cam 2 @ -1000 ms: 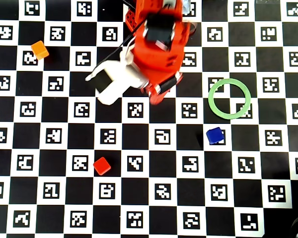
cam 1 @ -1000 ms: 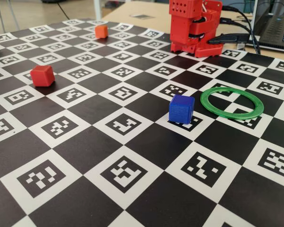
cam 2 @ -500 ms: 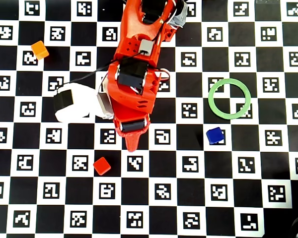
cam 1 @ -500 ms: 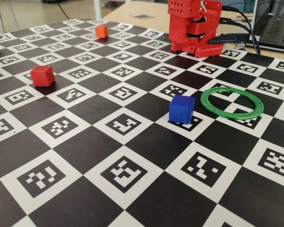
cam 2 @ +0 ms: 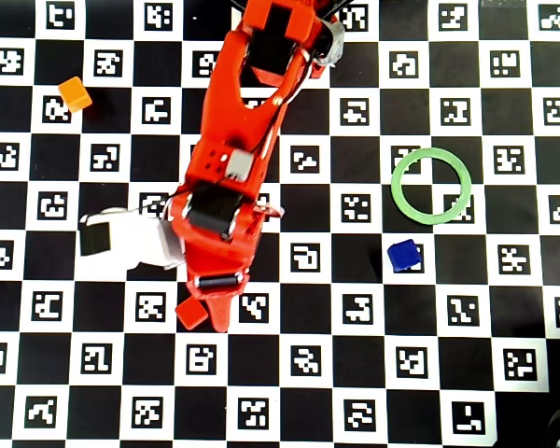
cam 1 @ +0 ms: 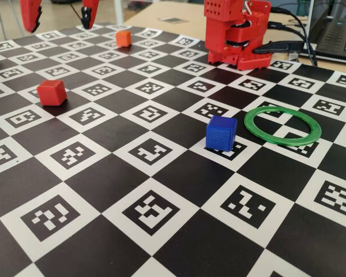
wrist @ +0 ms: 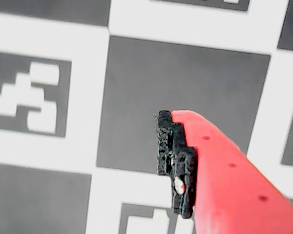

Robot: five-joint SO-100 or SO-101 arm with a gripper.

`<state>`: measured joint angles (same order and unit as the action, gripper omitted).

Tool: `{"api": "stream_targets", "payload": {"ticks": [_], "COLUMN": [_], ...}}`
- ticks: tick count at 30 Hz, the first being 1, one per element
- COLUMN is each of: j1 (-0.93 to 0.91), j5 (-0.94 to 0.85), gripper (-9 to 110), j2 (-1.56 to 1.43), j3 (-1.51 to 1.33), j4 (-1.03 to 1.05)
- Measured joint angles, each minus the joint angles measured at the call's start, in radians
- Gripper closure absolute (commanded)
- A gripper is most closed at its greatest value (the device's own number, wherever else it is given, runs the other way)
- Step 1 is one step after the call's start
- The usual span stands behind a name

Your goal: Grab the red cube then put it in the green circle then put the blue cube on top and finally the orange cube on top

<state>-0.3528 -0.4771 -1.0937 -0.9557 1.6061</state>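
The arm has swung out over the board toward the lower left of the overhead view, bringing the tool (cam 1: pixel 60 16), fingers spread, above the red cube (cam 2: pixel 191 314). The grasp looks imminent; the green circle (cam 2: pixel 431 184) is empty.

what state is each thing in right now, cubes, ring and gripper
red cube: flat on the board, not gripped, partly hidden under the arm in the overhead view
blue cube: on the board just outside the ring, untouched
orange cube: alone at the far side, untouched
green circle: lying flat, nothing inside
gripper: open, raised above the board, holding nothing
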Motion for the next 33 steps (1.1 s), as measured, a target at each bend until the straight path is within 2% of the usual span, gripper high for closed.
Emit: {"api": "stream_targets", "payload": {"ticks": [16,33], "j1": [-0.044,-0.055], "j5": [-0.064,-0.083], "gripper": [55,55], "j2": [0.259,0.328], "j3": [0.094,0.094], "j4": [-0.153,-0.229]}}
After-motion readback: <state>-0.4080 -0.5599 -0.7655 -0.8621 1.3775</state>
